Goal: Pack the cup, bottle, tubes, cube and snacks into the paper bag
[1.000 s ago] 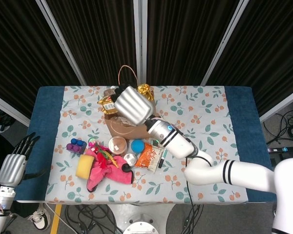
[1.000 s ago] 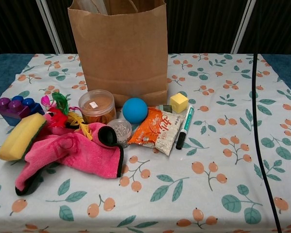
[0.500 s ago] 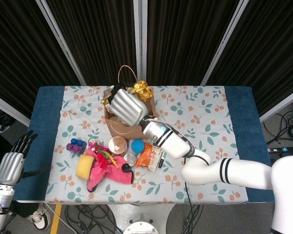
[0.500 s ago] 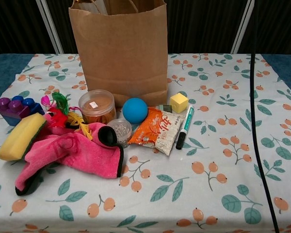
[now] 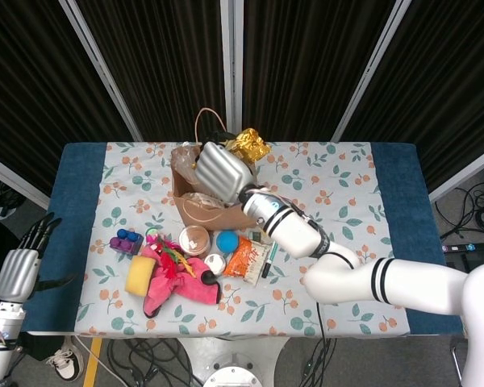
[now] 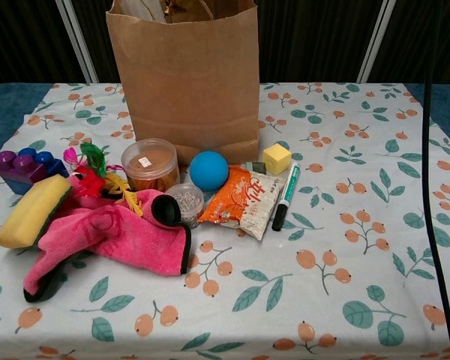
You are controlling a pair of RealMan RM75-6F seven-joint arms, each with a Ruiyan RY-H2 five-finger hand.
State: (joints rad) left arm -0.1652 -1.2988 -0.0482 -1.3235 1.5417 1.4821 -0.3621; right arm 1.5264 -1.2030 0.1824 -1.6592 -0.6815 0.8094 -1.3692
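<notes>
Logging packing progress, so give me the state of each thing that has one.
paper bag: upright, top open
right hand: over the bag, by a gold packet
left hand: open, off the table
orange snack pack: flat, unpacked
marker: capped, lying flat
yellow cube: on the table

Right arm stretched up to frame centre, left parked in the lower left corner

Silver right hand (image 5: 223, 172) grips something gold; silver left hand (image 5: 18, 270) hangs with dark fingers apart, holding nothing.

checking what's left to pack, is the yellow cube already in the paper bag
No, the yellow cube sits on the tablecloth beside the marker, outside the paper bag.
</notes>
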